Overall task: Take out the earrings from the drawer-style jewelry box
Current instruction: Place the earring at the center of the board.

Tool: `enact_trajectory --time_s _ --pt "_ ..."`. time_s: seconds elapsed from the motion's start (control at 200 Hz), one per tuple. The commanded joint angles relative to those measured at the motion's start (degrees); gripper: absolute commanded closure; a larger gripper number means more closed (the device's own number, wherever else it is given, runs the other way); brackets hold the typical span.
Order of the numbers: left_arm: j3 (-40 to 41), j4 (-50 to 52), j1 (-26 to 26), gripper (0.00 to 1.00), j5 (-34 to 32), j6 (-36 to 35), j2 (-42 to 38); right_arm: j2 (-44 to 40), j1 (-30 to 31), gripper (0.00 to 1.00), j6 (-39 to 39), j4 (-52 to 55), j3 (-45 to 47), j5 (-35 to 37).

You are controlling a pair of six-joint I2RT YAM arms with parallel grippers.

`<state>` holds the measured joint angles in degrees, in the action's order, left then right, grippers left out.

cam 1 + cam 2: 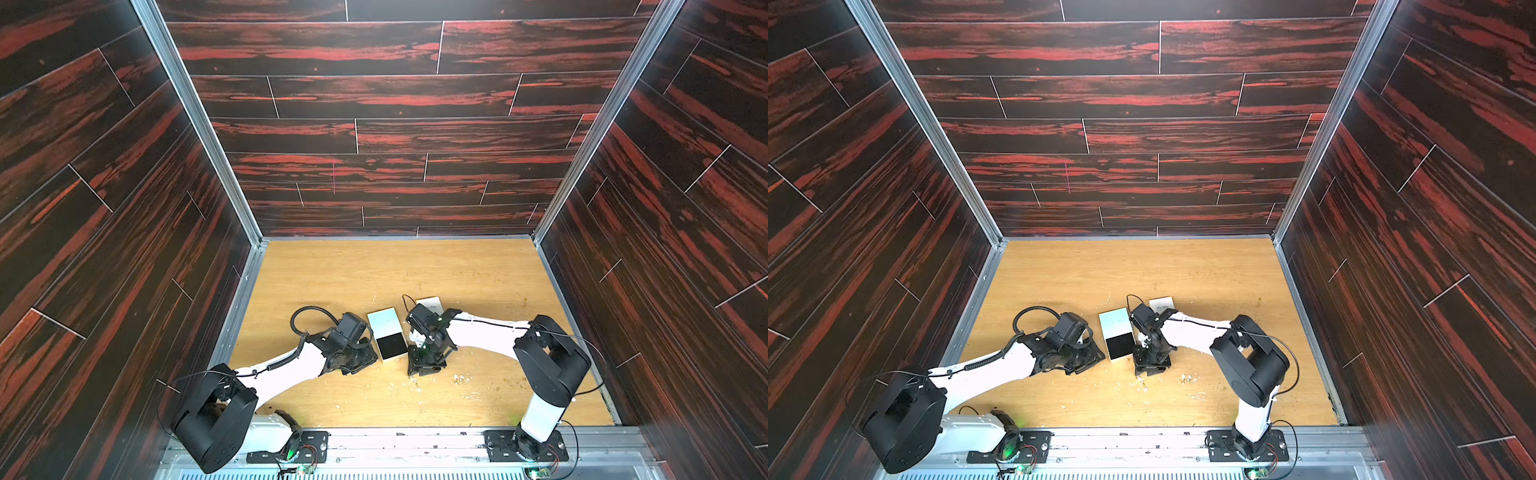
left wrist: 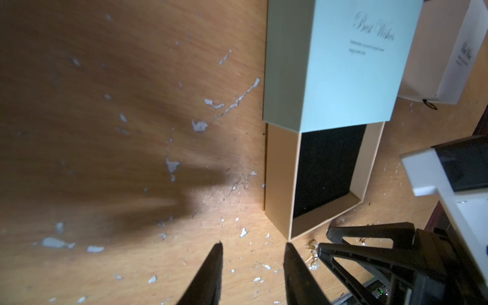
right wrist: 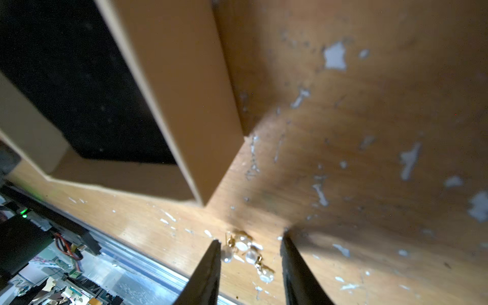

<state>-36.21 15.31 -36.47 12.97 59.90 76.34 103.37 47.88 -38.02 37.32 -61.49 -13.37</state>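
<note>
Tan-walled, black-lined tray (image 2: 280, 171) is sticking out of pale teal cardboard drawer box (image 1: 382, 322), lower centre in both top views. Wood tabletop (image 1: 374, 270) is running open behind it to the back wall. Teal sleeve is reading "Best Wishes"; smaller lines blurred. White script-lettered box (image 1: 430, 302) is sitting behind right arm. Right gripper (image 3: 250, 237) jaws are standing apart, straddling gold-and-pearl earrings (image 3: 248, 253) lying on tabletop beside tray corner. Left gripper (image 2: 254, 244) is gaping, gripping nothing.

Teal box (image 2: 343, 66), tan drawer (image 2: 280, 171), black lining (image 2: 327, 169).
Earrings (image 3: 248, 253) pearl-white and gold; desk (image 1: 415, 270) oak-grained, flecked white; walls (image 1: 395, 95) dark, streaked red.
</note>
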Motion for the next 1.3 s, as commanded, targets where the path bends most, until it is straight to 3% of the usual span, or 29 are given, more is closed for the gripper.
enact_trajectory --time_s 0.0,0.12,0.401,0.636,0.892,1.298 --pt "-0.63 0.50 -0.32 0.59 -1.61 0.40 -1.11 2.59 0.03 0.57 0.40 2.57 -0.67 4.89" --pt "-1.37 0.88 -0.37 0.59 -1.65 0.22 -1.06 2.82 0.20 0.53 0.32 2.92 -0.64 8.04" --pt "-1.34 1.16 -0.40 0.59 -1.43 0.09 -0.71 3.67 6.18 0.46 0.52 5.81 -2.49 23.06" --pt "-0.75 0.86 -0.40 0.59 -1.44 0.48 -1.02 3.71 6.66 0.43 -0.40 3.24 -0.63 24.11" --pt "-1.07 0.90 -0.36 0.59 -1.61 0.58 -1.11 7.63 8.87 0.41 2.40 5.23 -4.19 30.05" --pt "-0.41 1.12 -0.35 0.59 -2.01 1.14 -2.35 -0.56 8.94 0.39 0.82 5.55 -7.87 26.81"
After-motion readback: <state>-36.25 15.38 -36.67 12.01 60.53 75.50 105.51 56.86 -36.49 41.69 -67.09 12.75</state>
